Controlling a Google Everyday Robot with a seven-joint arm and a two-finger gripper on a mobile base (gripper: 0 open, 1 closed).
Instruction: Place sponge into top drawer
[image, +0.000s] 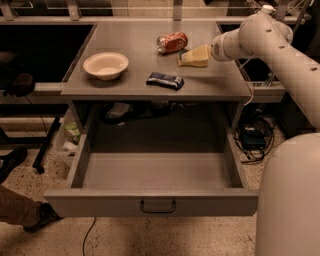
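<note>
The sponge lies on the grey table top at the back right, next to the crushed red can; a dark green face shows at its left end, yellow foam below. My gripper reaches in from the right and is open just above the table at the sponge's right end. The sponge still rests on the table. The top drawer is pulled fully open below the table top. Its grey inside holds nothing, and its dark handle is at the middle of the front panel.
A cream bowl sits at the table's left, a dark blue wrapped bar near the front edge, and a crushed red can at the back. A person's leg and shoe are at the lower left. Cables lie right of the drawer.
</note>
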